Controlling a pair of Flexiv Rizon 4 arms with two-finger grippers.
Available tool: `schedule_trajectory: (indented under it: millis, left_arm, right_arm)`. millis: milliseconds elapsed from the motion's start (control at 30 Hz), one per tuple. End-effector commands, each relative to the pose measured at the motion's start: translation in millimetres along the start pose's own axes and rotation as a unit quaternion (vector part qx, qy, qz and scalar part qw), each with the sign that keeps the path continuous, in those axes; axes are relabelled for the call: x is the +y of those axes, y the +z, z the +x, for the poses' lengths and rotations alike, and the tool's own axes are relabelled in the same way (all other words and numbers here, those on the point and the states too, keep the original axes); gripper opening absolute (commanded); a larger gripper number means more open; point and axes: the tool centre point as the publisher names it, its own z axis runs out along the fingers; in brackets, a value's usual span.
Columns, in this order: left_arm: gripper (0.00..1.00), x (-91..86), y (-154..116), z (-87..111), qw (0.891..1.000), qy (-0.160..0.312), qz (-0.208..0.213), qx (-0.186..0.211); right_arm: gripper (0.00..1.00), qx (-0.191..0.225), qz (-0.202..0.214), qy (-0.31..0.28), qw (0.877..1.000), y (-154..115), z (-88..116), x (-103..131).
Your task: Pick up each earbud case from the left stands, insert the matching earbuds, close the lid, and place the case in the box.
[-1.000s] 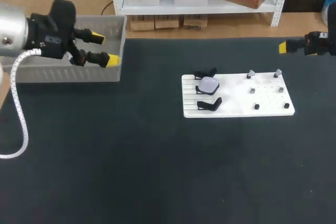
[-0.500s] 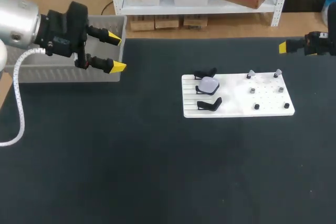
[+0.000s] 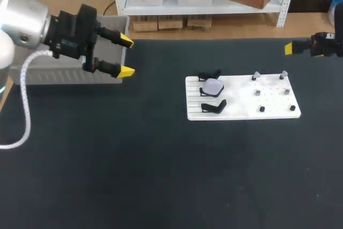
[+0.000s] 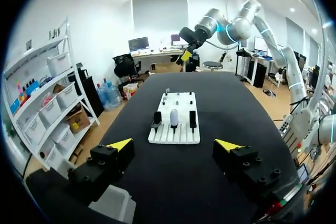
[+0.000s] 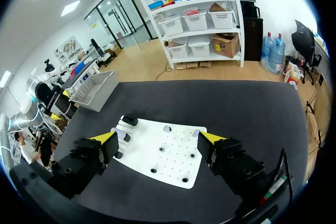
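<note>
A white board (image 3: 242,112) lies right of the table's middle. Its left half carries black stands (image 3: 213,106), and a pale rounded earbud case (image 3: 213,86) sits on the middle stand, lid shut. Several small grey and dark pieces (image 3: 257,93) stand on the board's right half. My left gripper (image 3: 127,56) hangs open and empty by the grey box's right end, well left of the board. In the left wrist view the left gripper (image 4: 173,145) faces the case (image 4: 174,118). At the far right edge my right gripper (image 3: 292,47) is open and empty; the right wrist view shows the right gripper (image 5: 158,138) above the board (image 5: 168,161).
A grey open box (image 3: 69,73) stands at the table's back left corner. Dark table top spreads in front of the board and between the board and the box.
My left arm has moved right along the box, toward the board, with its gripper still open. The right arm, board and case have stayed put.
</note>
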Motion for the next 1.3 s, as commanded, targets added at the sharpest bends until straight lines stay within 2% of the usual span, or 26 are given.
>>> schedule_trajectory:
  millis: [33,333,533,933,1300]
  left_arm:
    - [1.00,17.3,29,4.2,1.000,0.008,0.017,0.000]
    - [1.00,23.7,69,5.7,0.999,0.016,0.050,-0.011]
    - [1.00,14.4,91,4.1,0.997,0.018,0.064,-0.027]
    - [1.00,-6.8,118,12.8,0.998,-0.008,0.044,-0.041]
    - [1.00,-4.3,143,20.0,0.997,-0.016,0.058,-0.043]
  right_arm:
    - [1.00,0.000,-0.003,0.000,1.000,0,0,-1]
    - [1.00,0.000,-0.003,0.000,1.000,0,0,-1]
    - [1.00,0.000,-0.003,0.000,1.000,0,0,-1]
    - [1.00,0.000,-0.003,0.000,1.000,0,0,-1]
    - [1.00,0.000,-0.003,0.000,1.000,0,0,-1]
